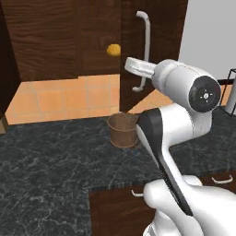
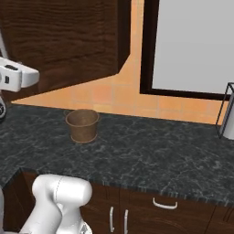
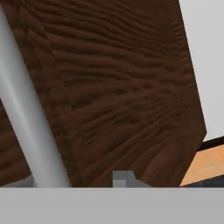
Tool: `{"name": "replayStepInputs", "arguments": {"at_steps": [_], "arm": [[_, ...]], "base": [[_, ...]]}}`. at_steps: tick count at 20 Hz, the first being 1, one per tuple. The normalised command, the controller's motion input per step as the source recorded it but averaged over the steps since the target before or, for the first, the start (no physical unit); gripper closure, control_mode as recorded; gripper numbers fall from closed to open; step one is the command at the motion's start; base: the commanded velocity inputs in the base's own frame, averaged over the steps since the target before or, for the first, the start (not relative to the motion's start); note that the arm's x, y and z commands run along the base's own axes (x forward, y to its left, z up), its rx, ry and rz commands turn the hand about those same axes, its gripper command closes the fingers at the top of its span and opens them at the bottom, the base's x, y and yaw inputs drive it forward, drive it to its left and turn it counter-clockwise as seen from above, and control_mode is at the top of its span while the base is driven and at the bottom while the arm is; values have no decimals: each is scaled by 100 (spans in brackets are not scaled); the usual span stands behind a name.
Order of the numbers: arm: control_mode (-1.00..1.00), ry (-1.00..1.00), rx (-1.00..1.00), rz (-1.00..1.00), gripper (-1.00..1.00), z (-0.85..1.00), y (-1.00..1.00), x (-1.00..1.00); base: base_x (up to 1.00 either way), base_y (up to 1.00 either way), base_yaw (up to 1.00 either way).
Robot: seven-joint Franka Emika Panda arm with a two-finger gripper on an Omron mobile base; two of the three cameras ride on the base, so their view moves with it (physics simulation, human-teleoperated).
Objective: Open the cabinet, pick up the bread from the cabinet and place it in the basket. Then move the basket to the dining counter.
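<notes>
**Gripper at the door handle, grip unconfirmed, door part open**

Gripper [image 3: 127, 178] state: I cannot tell whether it is clamped on the bar or loose; the pictures never show the jaws around it.

Left base view: the cabinet [image 1: 55, 37] door [image 1: 156, 41] is swung partway out and the handle [image 1: 146, 46] stands just beyond the arm's wrist. The bread [image 1: 113, 50] sits inside, visible through the gap. The basket [image 1: 122, 130] stands on the black counter [image 1: 55, 161] below the opening, partly hidden by the arm. Risk: the gap looks narrow, so reaching for the bun now would likely clip the door edge.

Right base view: the basket [image 2: 82, 124] is upright and well apart from the wire rack [image 2: 227, 112] at the far right. The wrist sits at the left edge. Risk: if the arm drops on release, the elbow could knock the basket over.

Hand view: the handle [image 3: 26, 118] runs diagonally at left, one fingertip [image 3: 124, 178] to its right against the door face [image 3: 122, 87]. Risk: the bar looks off-centre to the fingers, so a further pull could slip off and leave the door half open.
</notes>
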Motion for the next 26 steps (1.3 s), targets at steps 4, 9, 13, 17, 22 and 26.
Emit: {"name": "replayStepInputs", "arguments": {"at_steps": [4, 9, 13, 17, 22, 26], "arm": [[-100, 0, 10, 0, 100, 9, -100, -50], [-100, -8, 13, 2, 100, 1, -100, -52], [-100, -5, 13, 3, 100, 0, -100, -32], [-100, -1, 14, 3, 100, 0, -100, -21], [-100, 0, 12, 1, 100, 0, -100, -5], [-100, 0, 8, 0, 100, -1, -100, 10]], "base": [[0, 0, 0], [0, 0, 0], [0, 0, 0], [0, 0, 0], [0, 0, 0], [0, 0, 0]]}}
